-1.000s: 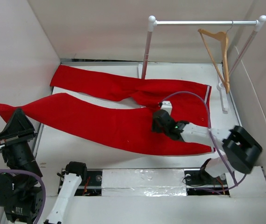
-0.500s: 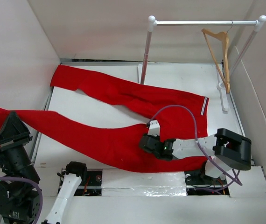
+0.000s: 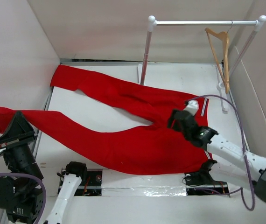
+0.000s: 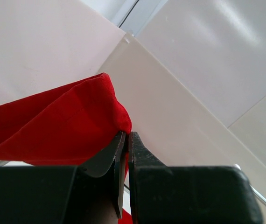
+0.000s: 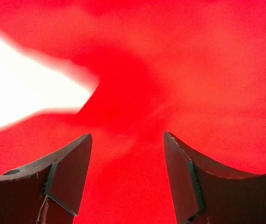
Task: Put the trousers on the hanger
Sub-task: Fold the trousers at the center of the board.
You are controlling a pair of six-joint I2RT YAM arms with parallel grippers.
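The red trousers [image 3: 123, 140] lie spread on the white table, both legs running left, the striped waistband [image 3: 204, 106] at the right. My left gripper [image 3: 3, 122] is shut on the cuff of the near leg at the far left and holds it raised; the left wrist view shows the red cuff [image 4: 77, 126] pinched between the black fingertips [image 4: 135, 142]. My right gripper [image 3: 175, 120] is open and empty, hovering over the seat of the trousers [image 5: 137, 102] near the crotch. The tan wooden hanger [image 3: 220, 51] hangs on the rail at the back right.
A white-and-silver clothes rail [image 3: 203, 22] stands at the back, its left post [image 3: 146, 51] rising next to the far trouser leg. Beige walls enclose the table on the left, back and right. A purple cable [image 3: 233, 116] loops over the right arm.
My right gripper has moved from over the near leg by the crotch up and right toward the waistband. The trousers now lie flatter and wider. The left gripper with the cuff has shifted slightly.
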